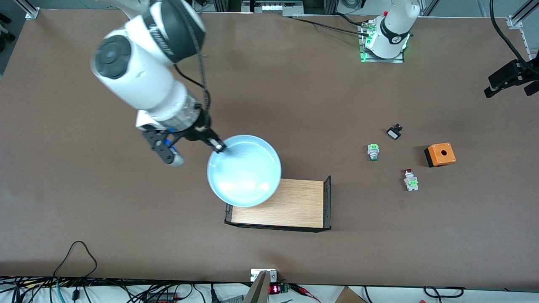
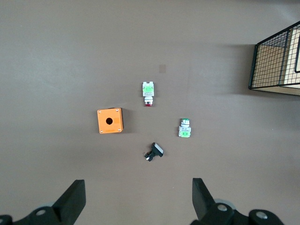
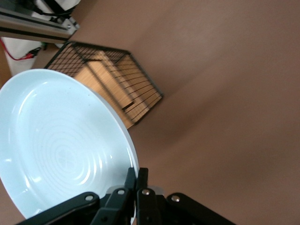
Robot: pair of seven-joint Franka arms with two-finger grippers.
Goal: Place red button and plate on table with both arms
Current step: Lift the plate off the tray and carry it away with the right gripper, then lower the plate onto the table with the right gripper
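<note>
I see my right tool (image 1: 218, 147) clamped on the round light-blue plate (image 1: 244, 170) at its ten o'clock rim, above the light-wood tray (image 1: 290, 204). My left tool (image 2: 138, 199) waits, fingers spread, above the brown desk (image 1: 294, 105), where the tiny red-capped button (image 1: 410, 180) lies.

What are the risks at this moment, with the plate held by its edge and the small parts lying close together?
1. The right gripper pinches the plate only at its rim, above the wooden tray; the plate might tilt, slip, or strike the tray's wire end.
2. The open left gripper hangs away from the red button, which lies beside a similar green switch; it may pick the wrong one.
</note>
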